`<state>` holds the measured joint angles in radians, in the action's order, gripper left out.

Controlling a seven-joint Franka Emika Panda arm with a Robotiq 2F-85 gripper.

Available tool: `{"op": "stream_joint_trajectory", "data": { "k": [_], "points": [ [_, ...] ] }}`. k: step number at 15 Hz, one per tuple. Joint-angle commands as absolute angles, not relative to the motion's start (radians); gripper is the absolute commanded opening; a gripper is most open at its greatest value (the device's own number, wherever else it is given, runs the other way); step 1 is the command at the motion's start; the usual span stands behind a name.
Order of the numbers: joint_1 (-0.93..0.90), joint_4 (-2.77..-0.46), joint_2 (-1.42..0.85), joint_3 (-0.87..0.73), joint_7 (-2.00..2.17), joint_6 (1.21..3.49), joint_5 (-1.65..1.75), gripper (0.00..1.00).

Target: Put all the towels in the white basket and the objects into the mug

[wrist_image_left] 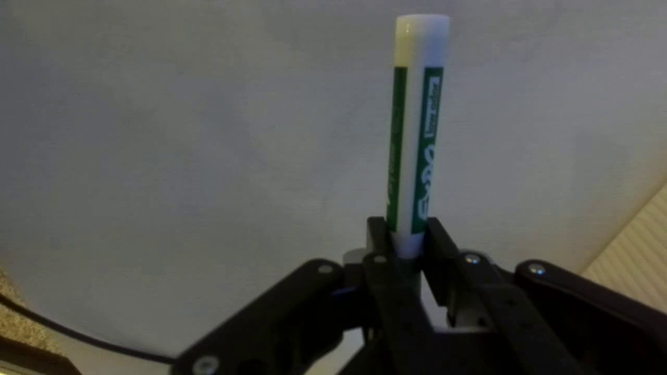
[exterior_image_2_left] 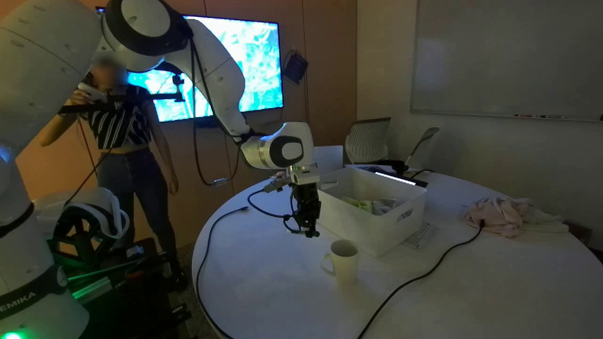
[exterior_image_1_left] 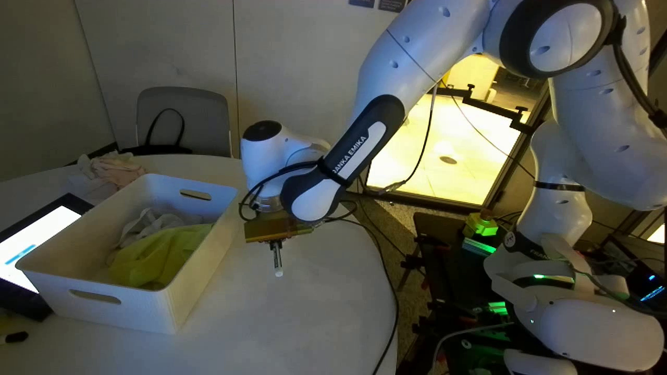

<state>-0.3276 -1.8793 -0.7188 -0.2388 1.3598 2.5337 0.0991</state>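
One pen (wrist_image_left: 418,130), white with a green label, is pinched between the two dark fingers (wrist_image_left: 376,237) of the gripper (wrist_image_left: 406,229), which hide its upper end. The step now seems to be bringing the pen to the mug (exterior_image_2_left: 344,262). In an exterior view the pen (exterior_image_1_left: 277,262) hangs almost straight down, and that looks good for dropping it in. To do it well, lift the low end higher than the mug's top first, then go sideways until that end is right over the hole. Go down slowly, so it slips inside and doesn't bump the rim, and let go only when some of the pen is in. A hard poke could knock the mug over. The mug stands upright on the table (exterior_image_2_left: 282,282), near the white basket (exterior_image_2_left: 360,227) and apart from the gripper. In an exterior view it is lower than the gripper (exterior_image_2_left: 312,234) and a bit to the right there. The wrist view doesn't show the mug, so aiming has to come from outside. A yellow towel (exterior_image_1_left: 161,255) and an off-white towel (exterior_image_1_left: 148,224) lie inside the basket.
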Motion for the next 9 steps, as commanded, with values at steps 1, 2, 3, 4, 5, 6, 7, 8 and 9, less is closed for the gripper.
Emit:
{"op": "stream_joint_trajectory", "data": {
  "k": [1,2,3,4,5,6,7,8,9],
  "points": [
    [-0.338,-1.928,-0.647,-0.267,1.402,2.53,0.165,0.06],
    [-0.34,-1.929,-0.644,-0.274,1.415,2.529,0.179,0.06],
    [-0.34,-1.93,-0.641,-0.283,1.433,2.536,0.191,0.06],
    [-0.338,-1.928,-0.641,-0.288,1.447,2.54,0.202,0.06],
    [-0.34,-1.923,-0.644,-0.3,1.47,2.538,0.215,0.06],
    [-0.339,-1.921,-0.643,-0.307,1.487,2.54,0.228,0.06],
    [-0.342,-1.918,-0.648,-0.319,1.514,2.543,0.243,0.06],
    [-0.34,-1.916,-0.649,-0.326,1.53,2.544,0.254,0.06],
    [-0.338,-1.914,-0.65,-0.336,1.553,2.545,0.269,0.06]
  ]
}}
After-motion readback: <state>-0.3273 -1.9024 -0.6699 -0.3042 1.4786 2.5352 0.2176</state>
